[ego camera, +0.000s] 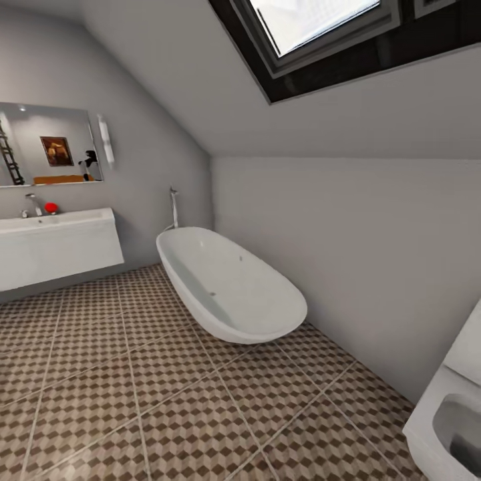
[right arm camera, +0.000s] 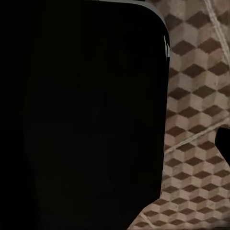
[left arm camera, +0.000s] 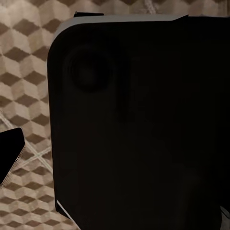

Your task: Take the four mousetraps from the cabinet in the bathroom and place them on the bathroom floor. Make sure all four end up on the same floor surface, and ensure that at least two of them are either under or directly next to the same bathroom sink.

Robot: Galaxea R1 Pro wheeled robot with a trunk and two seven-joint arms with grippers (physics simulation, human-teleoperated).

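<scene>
Head view: I'm in transit over the brown, beige and white cube-patterned tile floor, no traps or dresser in sight.
Long white wall-hung sink hangs at the far left floor edge; oval white bathtub is nearer. I can't tell my fingers' state; I risk clipping the tub while turning.

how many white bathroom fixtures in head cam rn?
3. The bathroom sink hangs on the left wall under the mirror; the oval bathtub stands mid-floor by the back wall; a third white fixture is cut off at the lower right edge. Others may sit outside the frame.
</scene>
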